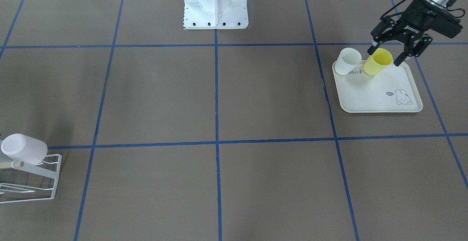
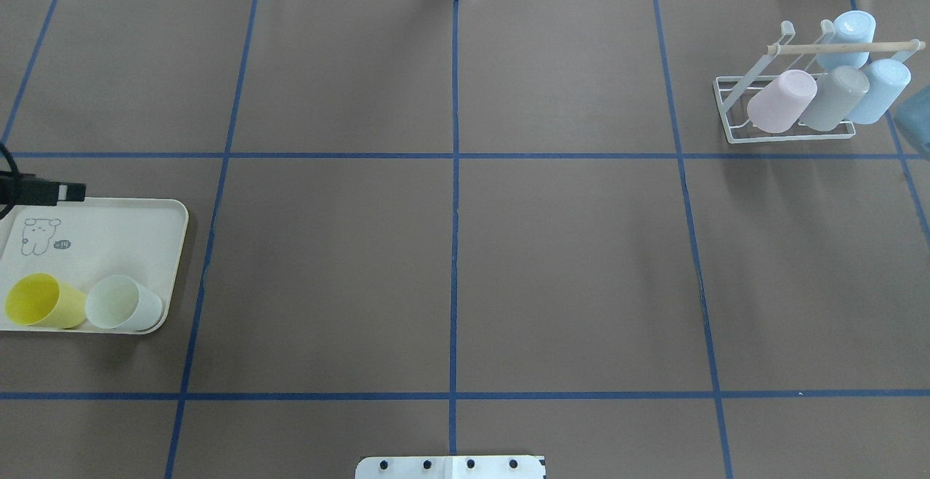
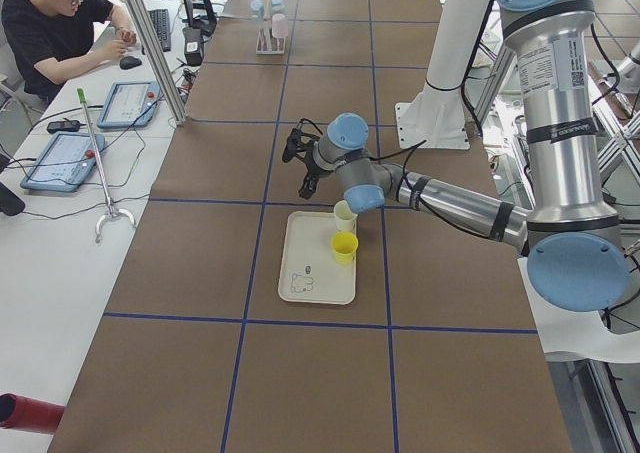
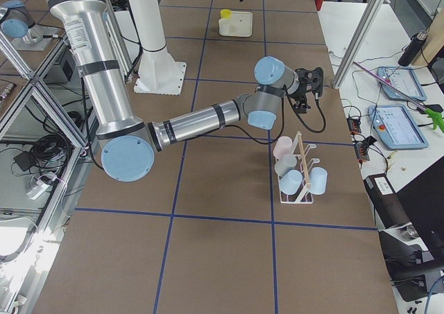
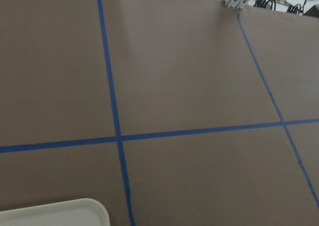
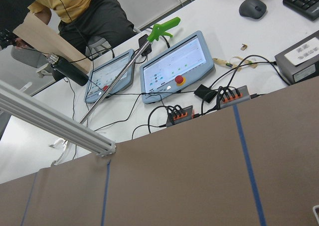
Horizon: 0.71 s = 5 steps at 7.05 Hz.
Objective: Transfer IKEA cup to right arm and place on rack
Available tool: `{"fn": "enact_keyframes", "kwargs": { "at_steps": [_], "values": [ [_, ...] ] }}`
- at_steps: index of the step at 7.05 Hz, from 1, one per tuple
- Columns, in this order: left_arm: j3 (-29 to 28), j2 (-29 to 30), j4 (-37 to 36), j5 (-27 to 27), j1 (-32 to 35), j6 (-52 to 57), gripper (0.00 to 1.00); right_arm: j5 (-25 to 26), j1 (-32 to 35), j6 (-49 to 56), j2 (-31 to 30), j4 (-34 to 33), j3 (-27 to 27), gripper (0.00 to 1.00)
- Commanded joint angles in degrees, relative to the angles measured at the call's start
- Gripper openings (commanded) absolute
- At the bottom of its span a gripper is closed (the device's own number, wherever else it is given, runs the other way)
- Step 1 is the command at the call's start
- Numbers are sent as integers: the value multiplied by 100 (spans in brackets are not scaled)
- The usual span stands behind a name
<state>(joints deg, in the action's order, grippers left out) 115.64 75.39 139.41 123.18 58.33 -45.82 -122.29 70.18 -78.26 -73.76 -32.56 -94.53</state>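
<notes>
Two IKEA cups stand upright on the cream rabbit-print tray: a yellow cup and a whitish cup. The same yellow cup and whitish cup show in the overhead view. My left gripper hangs open in the air over the tray, touching neither cup and holding nothing. The white wire rack stands at the far right with several cups on its prongs. My right gripper hovers near the rack; it is open.
The robot's white base stands at the table's middle edge. Blue tape lines cross the brown table. A pink cup sits on the rack's near end. A person sits at a side desk with tablets and cables.
</notes>
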Motion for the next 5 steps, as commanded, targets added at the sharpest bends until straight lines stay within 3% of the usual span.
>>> {"fn": "enact_keyframes", "kwargs": {
  "at_steps": [1,3,5],
  "values": [
    [-277,-498,-1,57,56,870,100,413,-756,-837,2,57,-407,100],
    [-804,-613,-1,4,12,1758,100,995,-1285,-1138,2,83,-557,100],
    [-1218,-587,25,13,-23,1753,100,1023,-1357,-1139,2,84,-567,100]
  ]
}}
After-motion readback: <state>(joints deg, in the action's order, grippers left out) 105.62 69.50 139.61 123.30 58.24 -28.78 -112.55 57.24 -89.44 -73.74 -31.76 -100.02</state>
